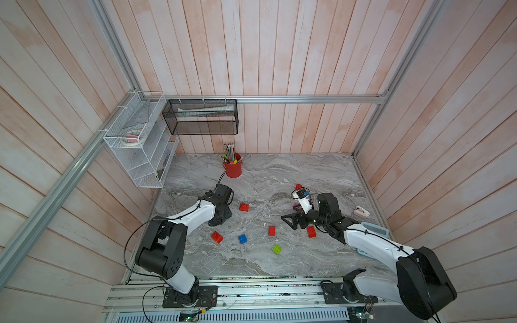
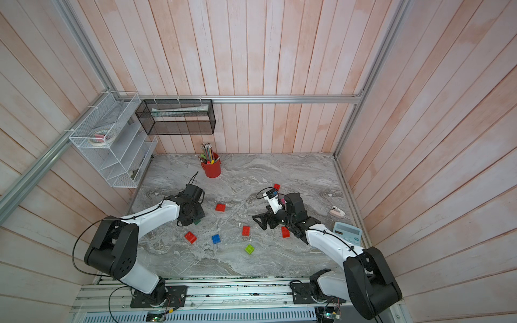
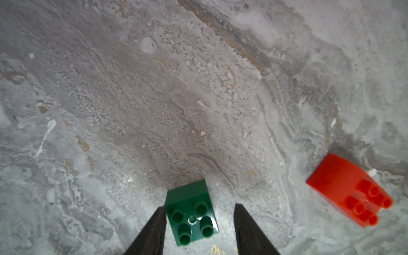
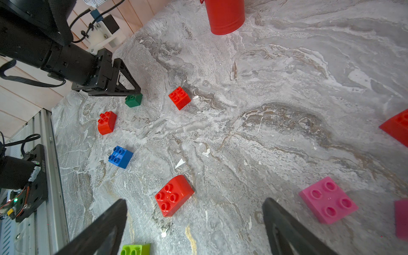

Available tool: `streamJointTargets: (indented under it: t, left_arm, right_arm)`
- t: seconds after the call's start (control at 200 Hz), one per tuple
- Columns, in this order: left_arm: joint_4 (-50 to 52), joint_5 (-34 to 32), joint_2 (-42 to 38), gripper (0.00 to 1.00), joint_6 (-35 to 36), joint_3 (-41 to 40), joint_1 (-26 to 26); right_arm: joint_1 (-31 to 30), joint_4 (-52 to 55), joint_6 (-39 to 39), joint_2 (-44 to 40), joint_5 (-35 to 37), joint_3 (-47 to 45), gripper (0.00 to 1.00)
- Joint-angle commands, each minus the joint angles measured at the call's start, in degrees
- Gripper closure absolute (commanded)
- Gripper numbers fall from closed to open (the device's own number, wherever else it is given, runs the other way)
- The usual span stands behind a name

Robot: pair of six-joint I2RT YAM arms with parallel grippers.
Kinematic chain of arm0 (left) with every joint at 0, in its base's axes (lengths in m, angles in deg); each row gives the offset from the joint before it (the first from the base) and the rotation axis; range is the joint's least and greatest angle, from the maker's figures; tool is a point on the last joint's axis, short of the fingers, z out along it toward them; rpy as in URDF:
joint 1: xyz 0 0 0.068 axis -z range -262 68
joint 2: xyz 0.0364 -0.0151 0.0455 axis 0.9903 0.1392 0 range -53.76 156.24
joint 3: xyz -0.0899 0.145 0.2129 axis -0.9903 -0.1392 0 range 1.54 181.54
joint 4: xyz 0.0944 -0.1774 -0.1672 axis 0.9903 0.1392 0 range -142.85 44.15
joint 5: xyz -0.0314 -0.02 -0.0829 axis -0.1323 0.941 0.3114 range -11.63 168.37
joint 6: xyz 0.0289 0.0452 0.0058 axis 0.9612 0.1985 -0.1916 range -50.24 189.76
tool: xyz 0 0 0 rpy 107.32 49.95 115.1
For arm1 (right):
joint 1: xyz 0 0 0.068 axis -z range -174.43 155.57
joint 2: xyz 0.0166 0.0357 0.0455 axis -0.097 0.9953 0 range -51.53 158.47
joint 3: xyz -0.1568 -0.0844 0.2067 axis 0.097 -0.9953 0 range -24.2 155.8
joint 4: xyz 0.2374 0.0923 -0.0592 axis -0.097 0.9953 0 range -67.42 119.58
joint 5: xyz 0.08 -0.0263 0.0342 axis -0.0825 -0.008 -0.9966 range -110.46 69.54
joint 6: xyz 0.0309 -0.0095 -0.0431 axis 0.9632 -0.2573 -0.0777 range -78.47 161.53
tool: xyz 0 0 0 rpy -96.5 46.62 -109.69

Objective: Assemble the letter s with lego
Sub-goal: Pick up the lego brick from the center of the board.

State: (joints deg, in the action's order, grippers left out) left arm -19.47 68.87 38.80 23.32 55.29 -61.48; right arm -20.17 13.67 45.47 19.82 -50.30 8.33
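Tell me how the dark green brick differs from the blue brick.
The dark green brick sits between the left gripper's open jaws; the blue brick lies free. The dark green brick lies farther back on the table, the blue brick nearer the robot. Both are square, four studs up.

Grey marbled stone tabletop (image 1: 279, 173), veined white and brown. Dark green studded plastic brick (image 3: 191, 212), glossy, plain. Red round-backed plastic brick (image 3: 344, 187), plain. Blue studded plastic brick (image 1: 242, 238), lime green studded plastic brick (image 1: 276, 248), pink studded plastic brick (image 4: 328, 199): each one solid colour. Red cylindrical metal pencil cup (image 1: 233, 169). Pale wooden wall planks (image 1: 279, 56), washed pink in patches.
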Motion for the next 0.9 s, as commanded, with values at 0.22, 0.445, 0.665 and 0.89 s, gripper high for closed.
streamJointTargets:
  t: [0.22,0.445,0.665,0.89]
  left_arm:
    - [-2.2,-0.6,2.3,0.58,1.4,-2.1,-0.6]
    - [-1.1,-0.3,1.1,0.7,2.7,-2.0,-0.6]
    - [2.0,1.0,-1.3,0.72,4.4,-0.2,-0.6]
    - [6.8,1.2,-4.4,0.72,4.8,3.8,2.7]
  right_arm:
    - [-0.3,1.7,-1.0,-0.1,0.6,1.1,0.03]
    - [-0.3,1.8,-1.3,0.0,0.7,1.0,0.03]
    - [-0.2,1.7,-1.3,0.3,1.1,1.3,0.03]
    - [0.4,1.8,-1.2,-0.5,1.9,0.4,0.03]
